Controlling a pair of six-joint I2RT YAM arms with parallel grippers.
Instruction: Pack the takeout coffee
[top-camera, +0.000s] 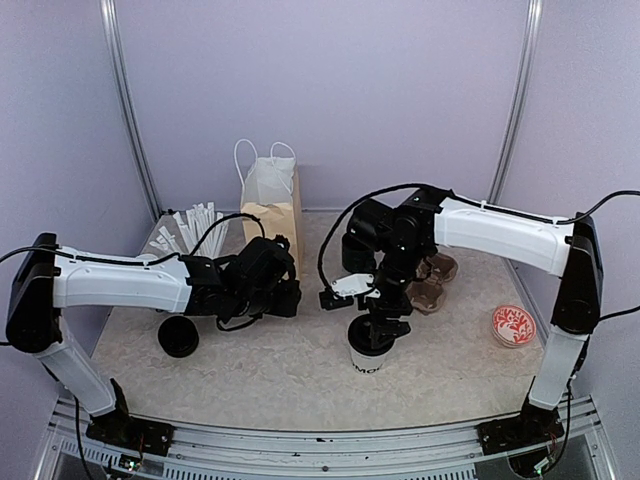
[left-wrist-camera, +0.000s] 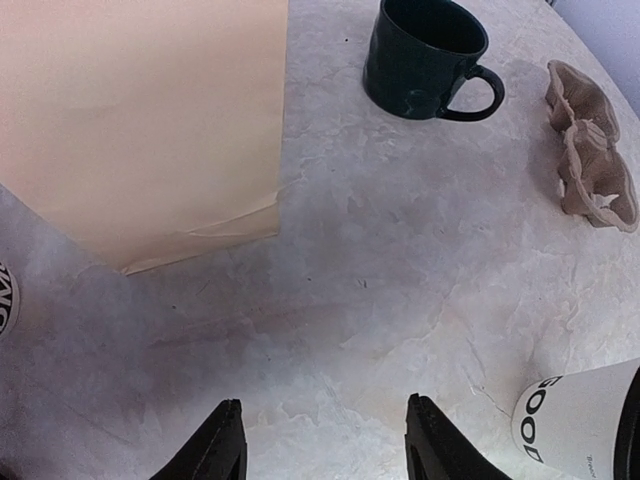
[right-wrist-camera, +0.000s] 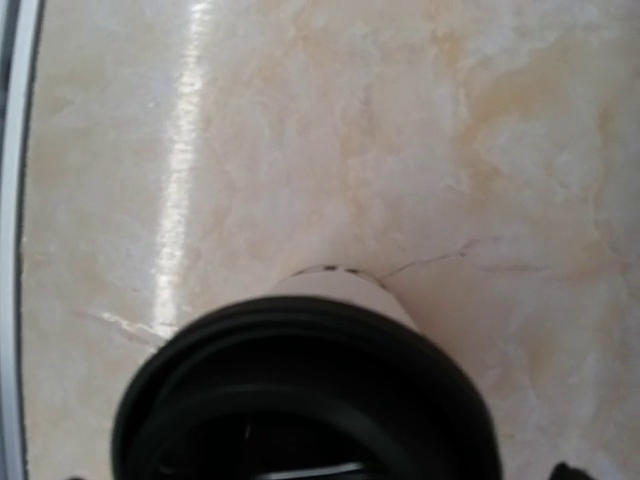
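Note:
A white takeout cup (top-camera: 368, 358) with a black lid stands on the table near the front centre. My right gripper (top-camera: 378, 328) hangs directly over it. In the right wrist view the lid (right-wrist-camera: 300, 400) fills the lower frame. Only one dark fingertip (right-wrist-camera: 568, 470) shows, clear of the rim, so the jaws stand wide and hold nothing. A second lidded cup (top-camera: 178, 336) stands at the left. My left gripper (left-wrist-camera: 325, 445) is open and empty, low over bare table beside the brown paper bag (left-wrist-camera: 150, 120). The first cup also shows in the left wrist view (left-wrist-camera: 575, 425).
The brown bag (top-camera: 272, 215) stands at the back centre with a white inside and white handles. A dark green mug (left-wrist-camera: 430, 55) and a pulp cup carrier (left-wrist-camera: 595, 150) lie beyond the left gripper. White straws (top-camera: 195, 225) are at the back left. A red-patterned disc (top-camera: 513, 325) is at the right.

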